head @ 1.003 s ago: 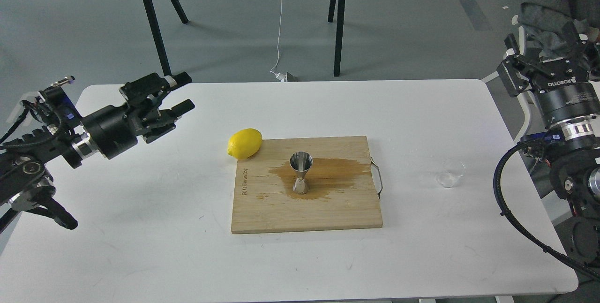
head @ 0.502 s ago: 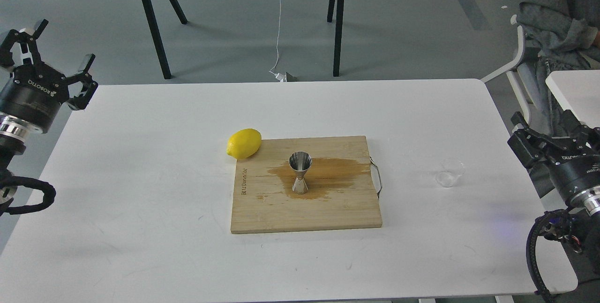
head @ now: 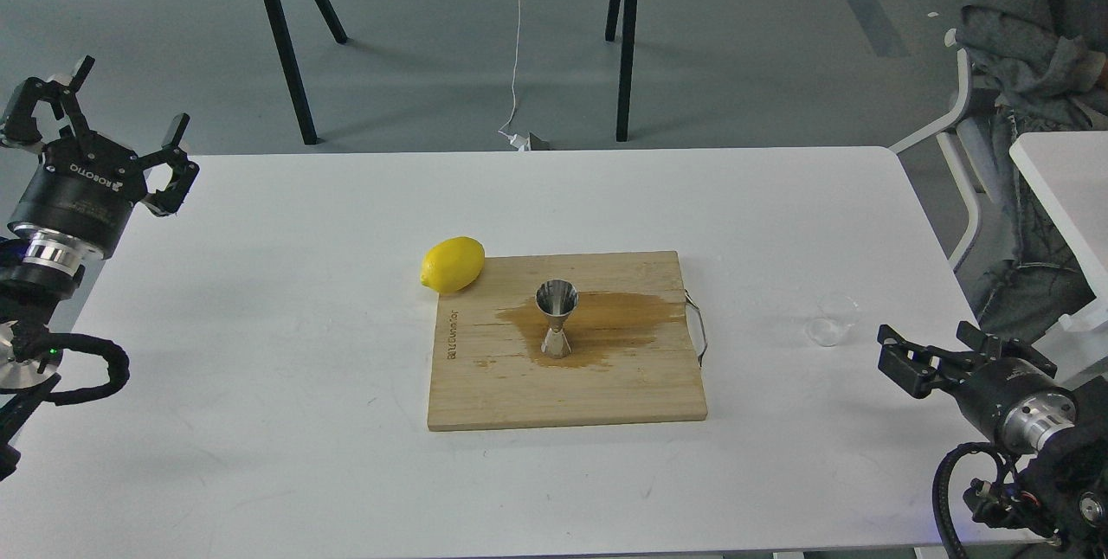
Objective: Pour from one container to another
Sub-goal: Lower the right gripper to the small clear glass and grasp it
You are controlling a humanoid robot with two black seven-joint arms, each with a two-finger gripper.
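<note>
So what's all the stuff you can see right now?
lemon: one, yellow, on the table touching the board's far left corner
cutting board: one, light wood with a metal handle, middle of the table
wet stain: one, brown, on the board around the jigger
jigger: one, shiny steel, upright on the board
clear cup: one, see-through, on the table right of the board
table: one, white
second table: one, white, far right edge
left gripper: one, black, open, over the table's far left corner
right gripper: one, black, open, near the cup
</note>
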